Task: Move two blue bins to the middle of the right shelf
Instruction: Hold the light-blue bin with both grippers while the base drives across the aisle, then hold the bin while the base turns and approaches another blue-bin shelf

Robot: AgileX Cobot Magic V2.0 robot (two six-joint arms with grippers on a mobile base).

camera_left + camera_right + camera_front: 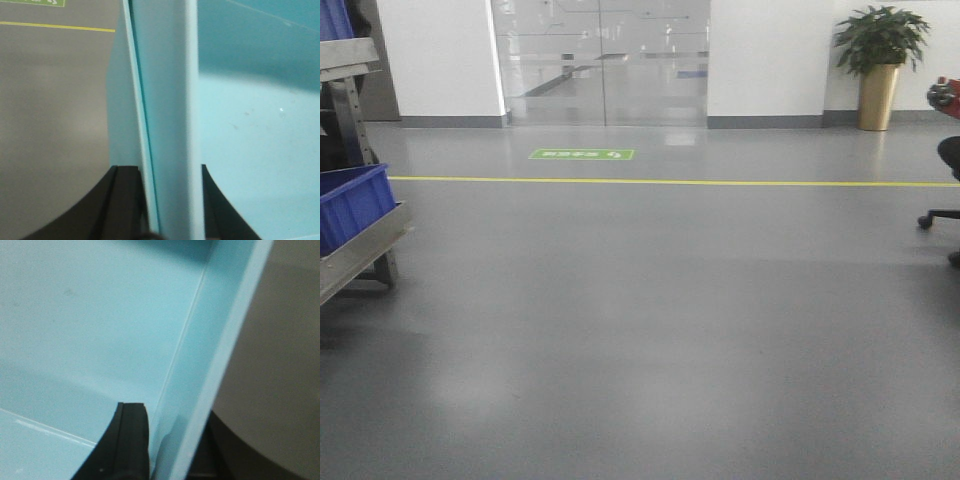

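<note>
left fingers [125, 205] pinching blue bin [250, 130] wall, right fingers [127, 440] pinching bin wall, second bin [355, 205] sitting far left, plant [880, 40] upper right

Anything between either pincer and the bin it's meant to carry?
Nothing visible. The left pincer has a finger on each side of one wall of the blue bin, and the right pincer straddles another wall the same way.
</note>
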